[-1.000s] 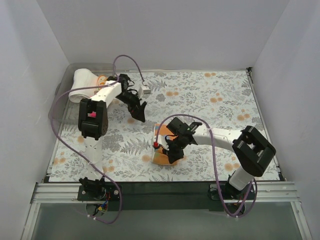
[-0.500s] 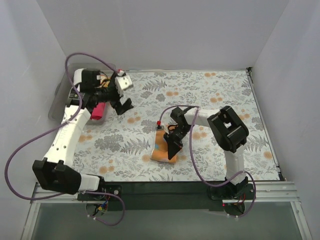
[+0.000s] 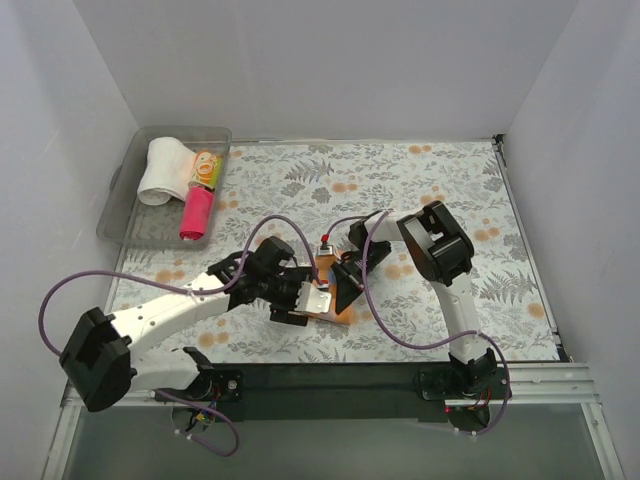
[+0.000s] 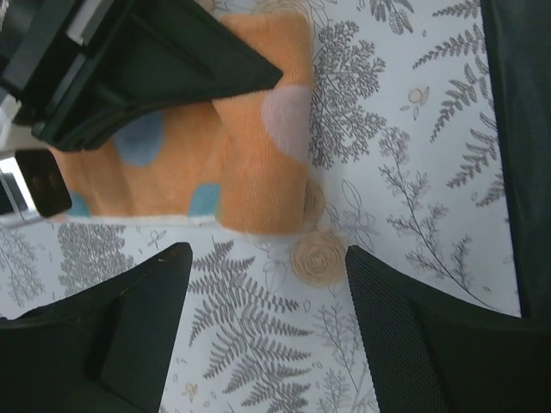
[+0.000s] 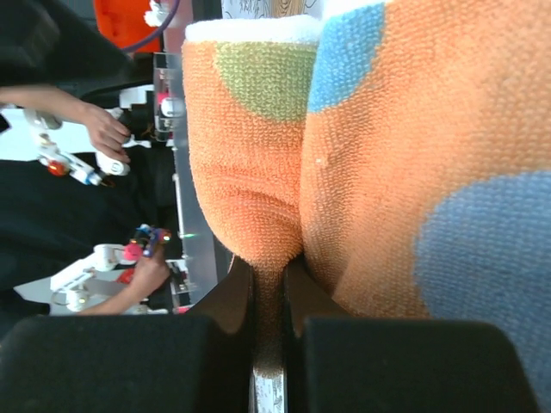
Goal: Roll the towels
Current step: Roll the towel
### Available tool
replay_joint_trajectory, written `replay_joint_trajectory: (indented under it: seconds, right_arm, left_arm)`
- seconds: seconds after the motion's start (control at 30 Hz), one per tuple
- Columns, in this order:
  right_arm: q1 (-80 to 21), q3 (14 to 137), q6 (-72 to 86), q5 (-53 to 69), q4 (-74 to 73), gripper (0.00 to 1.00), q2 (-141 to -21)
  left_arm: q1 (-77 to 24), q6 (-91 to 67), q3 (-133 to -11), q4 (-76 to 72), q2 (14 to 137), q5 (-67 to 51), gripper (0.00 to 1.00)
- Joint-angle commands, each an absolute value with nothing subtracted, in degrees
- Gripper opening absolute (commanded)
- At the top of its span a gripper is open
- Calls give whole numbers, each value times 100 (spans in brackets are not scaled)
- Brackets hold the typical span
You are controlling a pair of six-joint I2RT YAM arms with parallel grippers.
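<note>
An orange towel with blue and pale spots (image 3: pixel 333 316) lies partly folded on the floral covering at centre front. My right gripper (image 3: pixel 345 288) is shut on a fold of it; the right wrist view shows the cloth (image 5: pixel 258 172) pinched between the jaws (image 5: pixel 269 275). My left gripper (image 3: pixel 300 305) is open and empty just left of the towel. In the left wrist view its fingertips (image 4: pixel 269 254) straddle bare covering just short of the towel's edge (image 4: pixel 258 163). A white roll (image 3: pixel 160 170), a yellow patterned roll (image 3: pixel 205 168) and a magenta roll (image 3: pixel 197 215) lie in the bin.
The clear plastic bin (image 3: pixel 125 205) stands at the far left corner. The grey-and-orange floral covering (image 3: pixel 450 200) spans the table. White walls close in on three sides. Purple cables loop off both arms.
My left arm has swung from the bin at the far left down to the orange towel at centre. My right gripper has stayed on the towel, its arm pulled in closer.
</note>
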State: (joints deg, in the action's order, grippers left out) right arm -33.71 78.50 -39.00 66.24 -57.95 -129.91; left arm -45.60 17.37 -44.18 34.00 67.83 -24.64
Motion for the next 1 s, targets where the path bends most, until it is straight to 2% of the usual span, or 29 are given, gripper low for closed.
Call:
replay_joint_trajectory:
  seconds: [0.0, 0.1, 0.3, 0.4, 0.5, 0.53, 0.57, 0.63, 0.67, 0.77, 0.97]
  right_arm:
    - [-3357, 8007, -4192, 6082, -5528, 1, -13385]
    - [-3349, 8059, -4210, 5977, -5520, 1, -13500]
    - [-3287, 8086, -4201, 5994, -5520, 1, -13544]
    - [-3278, 8086, -4166, 5933, -5502, 2, -13491]
    - [-3243, 8147, -4061, 5845, -5493, 7, -13430]
    - [-3226, 8191, -3982, 5801, -5511, 9, -13412]
    - [-3147, 8218, -3929, 5783, -5519, 15, -13386]
    - [-3050, 8358, -3815, 5731, -5519, 22, -13246]
    - [-2945, 8437, -3710, 5696, -5528, 29, -13193]
    - [-2734, 8727, -3621, 5503, -5590, 43, -12868]
    - [-2286, 9211, -3612, 5011, -5792, 59, -11798]
  left_arm:
    - [-4886, 1960, -4403, 2392, 7328, -2180, 64]
    - [-5053, 2048, -4474, 2145, 7856, -2189, 58]
    - [-5229, 2118, -4386, 1741, 8340, -2162, 53]
    - [-5256, 2144, -4351, 1688, 8508, -2153, 40]
    - [-5273, 2162, -4385, 1933, 8560, -2241, 18]
    - [-5282, 2206, -4464, 2090, 8595, -2328, 15]
    - [-5282, 2206, -4508, 2414, 8631, -2346, 7]
    - [-5273, 2154, -4614, 2706, 8736, -2373, 2]
    - [-5282, 2136, -4640, 2864, 8754, -2460, 0]
    - [-5274, 2022, -4780, 3409, 8850, -2741, 0]
    - [-5081, 1741, -5394, 4428, 9280, -3154, 0]
